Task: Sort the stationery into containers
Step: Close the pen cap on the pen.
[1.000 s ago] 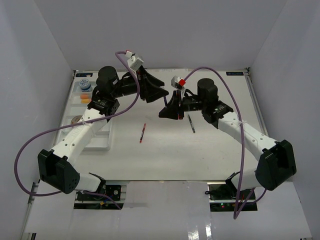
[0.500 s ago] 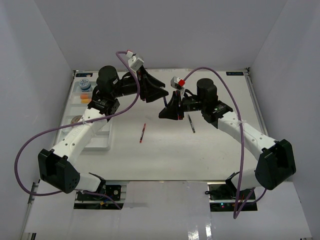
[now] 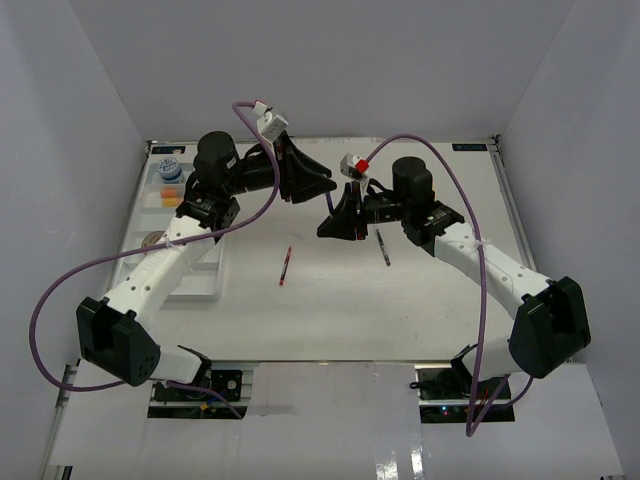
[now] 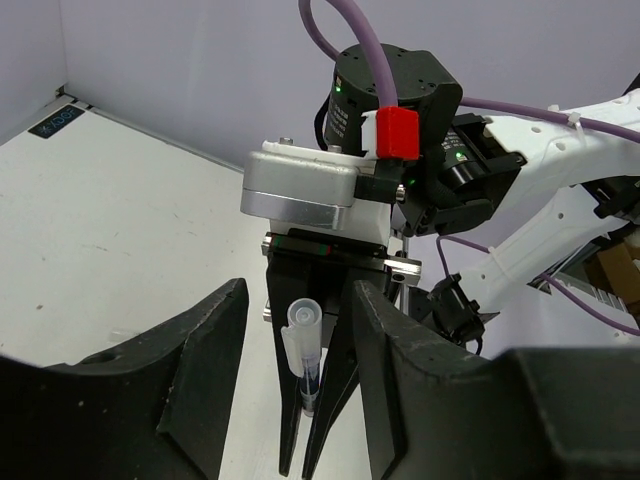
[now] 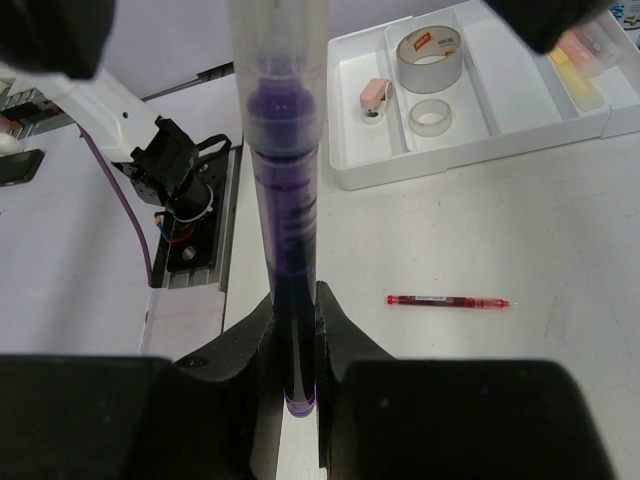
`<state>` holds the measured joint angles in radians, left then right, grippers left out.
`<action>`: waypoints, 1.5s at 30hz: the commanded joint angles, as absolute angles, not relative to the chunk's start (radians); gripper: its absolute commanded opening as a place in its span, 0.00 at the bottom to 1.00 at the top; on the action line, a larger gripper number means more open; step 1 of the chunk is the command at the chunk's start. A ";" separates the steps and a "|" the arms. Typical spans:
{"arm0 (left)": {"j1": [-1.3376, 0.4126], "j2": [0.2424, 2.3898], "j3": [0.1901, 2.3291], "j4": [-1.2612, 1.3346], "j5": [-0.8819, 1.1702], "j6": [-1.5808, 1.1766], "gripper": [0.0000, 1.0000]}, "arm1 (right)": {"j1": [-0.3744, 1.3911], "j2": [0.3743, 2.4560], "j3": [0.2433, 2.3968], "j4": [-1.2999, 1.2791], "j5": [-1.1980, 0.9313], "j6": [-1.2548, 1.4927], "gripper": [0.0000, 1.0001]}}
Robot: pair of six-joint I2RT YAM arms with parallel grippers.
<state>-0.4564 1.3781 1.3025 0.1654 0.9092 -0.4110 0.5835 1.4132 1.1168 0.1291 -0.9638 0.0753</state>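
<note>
Pen (image 5: 285,250) pinched by right gripper (image 5: 290,335), left gripper (image 4: 300,290) spread, two pens (image 3: 286,266) loose

The matte white rectangular tabletop (image 3: 330,310) fills the centre. Plain pale grey wall panels enclose it: the back panel (image 3: 320,70) at 12 o'clock, the left panel (image 3: 60,150) at 9 o'clock, the right panel (image 3: 590,130) at 3 o'clock. A glossy white ledge (image 3: 330,440) lies at 6 o'clock. Lighting is even and diffuse, with soft shadows.
</note>
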 commanded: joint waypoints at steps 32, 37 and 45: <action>-0.468 1.330 1.292 0.195 0.833 -0.450 0.63 | 0.583 1.433 1.157 0.160 -0.977 0.068 0.08; -0.468 1.328 1.310 0.203 0.788 -0.445 0.56 | 0.583 1.433 1.144 0.155 -0.976 0.063 0.08; -0.468 1.351 1.333 0.198 0.805 -0.449 0.52 | 0.583 1.431 1.141 0.147 -0.974 0.058 0.08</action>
<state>-0.4660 1.3685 1.2934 0.1951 0.8082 -0.4561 0.5835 1.4418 1.1461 0.1287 -0.9699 0.0704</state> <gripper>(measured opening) 0.527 0.175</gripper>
